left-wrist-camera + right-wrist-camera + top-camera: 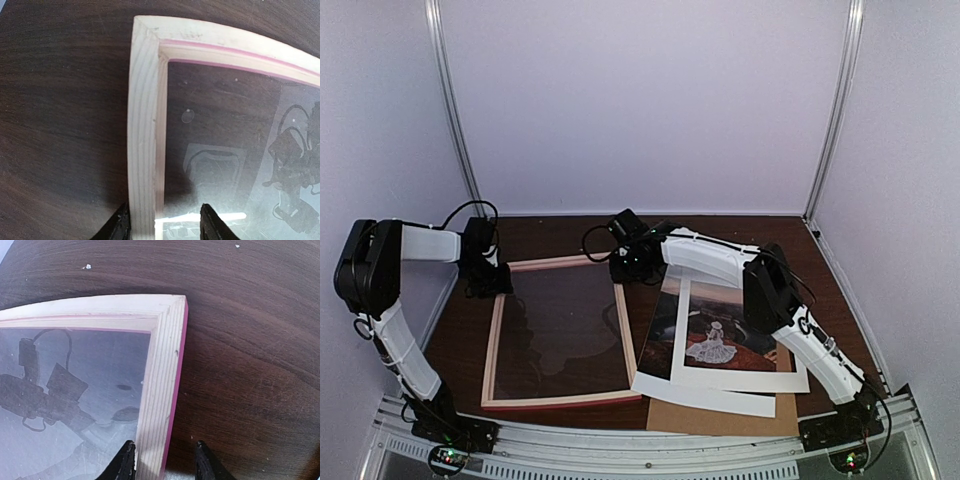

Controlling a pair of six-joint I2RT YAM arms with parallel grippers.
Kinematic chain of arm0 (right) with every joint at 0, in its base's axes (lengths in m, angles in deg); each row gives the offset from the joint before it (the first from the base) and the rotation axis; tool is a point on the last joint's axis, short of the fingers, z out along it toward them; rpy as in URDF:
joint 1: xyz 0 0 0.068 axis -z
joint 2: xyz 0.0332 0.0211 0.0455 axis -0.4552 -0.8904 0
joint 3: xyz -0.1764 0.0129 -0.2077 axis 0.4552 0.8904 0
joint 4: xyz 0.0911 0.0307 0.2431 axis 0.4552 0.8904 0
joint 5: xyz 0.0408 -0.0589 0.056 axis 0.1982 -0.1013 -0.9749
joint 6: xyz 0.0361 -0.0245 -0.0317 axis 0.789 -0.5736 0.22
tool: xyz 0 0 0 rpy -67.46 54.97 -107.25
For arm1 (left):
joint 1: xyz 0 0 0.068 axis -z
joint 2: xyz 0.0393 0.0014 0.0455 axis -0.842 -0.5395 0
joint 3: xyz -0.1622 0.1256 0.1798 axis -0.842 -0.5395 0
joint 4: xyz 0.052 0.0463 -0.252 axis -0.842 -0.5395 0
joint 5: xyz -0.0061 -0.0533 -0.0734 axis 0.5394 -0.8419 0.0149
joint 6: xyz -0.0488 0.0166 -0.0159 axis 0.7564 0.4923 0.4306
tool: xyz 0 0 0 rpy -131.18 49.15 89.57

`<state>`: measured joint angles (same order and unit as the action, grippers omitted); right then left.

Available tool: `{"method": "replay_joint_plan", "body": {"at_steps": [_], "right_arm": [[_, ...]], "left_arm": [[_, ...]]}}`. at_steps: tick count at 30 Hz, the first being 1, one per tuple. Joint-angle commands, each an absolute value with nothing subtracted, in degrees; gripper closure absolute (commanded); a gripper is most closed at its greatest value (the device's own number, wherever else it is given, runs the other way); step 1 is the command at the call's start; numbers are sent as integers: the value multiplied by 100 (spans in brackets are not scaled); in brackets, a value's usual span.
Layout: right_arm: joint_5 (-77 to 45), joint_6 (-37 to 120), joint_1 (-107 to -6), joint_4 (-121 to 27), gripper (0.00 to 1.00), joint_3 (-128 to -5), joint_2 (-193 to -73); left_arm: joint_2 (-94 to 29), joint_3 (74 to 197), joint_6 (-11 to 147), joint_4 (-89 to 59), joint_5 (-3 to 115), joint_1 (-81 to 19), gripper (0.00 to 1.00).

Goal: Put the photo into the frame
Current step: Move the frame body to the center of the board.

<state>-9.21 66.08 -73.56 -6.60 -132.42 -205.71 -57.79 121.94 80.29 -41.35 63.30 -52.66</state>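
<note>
The frame [492, 340] lies flat at the table's left centre, pale wood back up, pink moulding at its edges, glass inside. My left gripper [488, 280] is open at its far left corner; in the left wrist view the jaws [165, 220] straddle the wooden rail [142, 150], one finger outside it and one over the glass. My right gripper [628, 268] is open at the far right corner and straddles the rail [162, 390] in the right wrist view [164, 452]. The photo [712, 345] lies to the right of the frame, partly under a white mat [750, 378].
A brown backing board [720, 418] lies under the photo at the near edge. The dark wooden table [560, 235] is enclosed by white walls at the back and sides. My right arm reaches over the photo's far part.
</note>
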Motion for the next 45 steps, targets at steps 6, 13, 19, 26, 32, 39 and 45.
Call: {"method": "replay_joint_plan", "body": {"at_steps": [6, 13, 19, 26, 32, 39, 45], "right_arm": [[-694, 6531, -7332, -396, 61, -13397, -20763], [-443, 6520, -7406, -173, 58, -13395, -20741], [-353, 6530, -7497, -79, 55, -13390, -20809], [-225, 6453, -7628, -19, 53, -13385, -20842], [-236, 6472, -7641, 78, 53, -13377, -20826], [-528, 6637, -7607, -244, 54, -12941, -20427], [-804, 6718, -7482, -421, 55, -12599, -20167]], "left_arm": [[-5681, 12198, 7969, -3986, 6253, -5281, 45], [-5599, 12176, 7996, -3980, 6315, -5283, 41], [-5547, 12137, 8021, -3975, 6363, -5285, 35], [-5449, 12045, 8041, -3926, 6587, -5285, 26], [-5522, 12061, 8069, -3945, 6627, -5281, 24], [-5533, 12079, 8070, -3979, 6696, -5281, 24], [-5567, 12062, 8112, -3983, 6681, -5304, 28]]}}
